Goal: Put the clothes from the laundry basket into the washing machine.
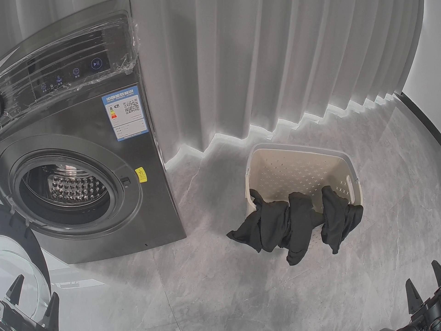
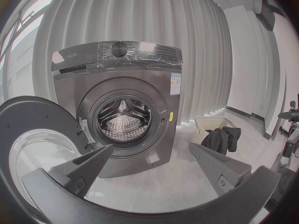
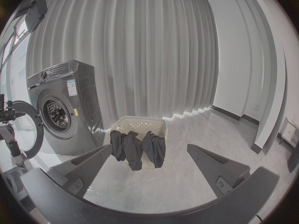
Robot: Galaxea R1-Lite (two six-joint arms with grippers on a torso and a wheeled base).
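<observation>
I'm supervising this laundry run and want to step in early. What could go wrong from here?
The black clothes hang over the near rim of the laundry basket, so pulling them might tip or drag it. The washing machine door stands open close to the left gripper, which might bump it.

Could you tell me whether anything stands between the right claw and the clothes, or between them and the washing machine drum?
Nothing visible does. Bare floor separates the right claw from the clothes draped over the laundry basket, and the washing machine door is open.
</observation>
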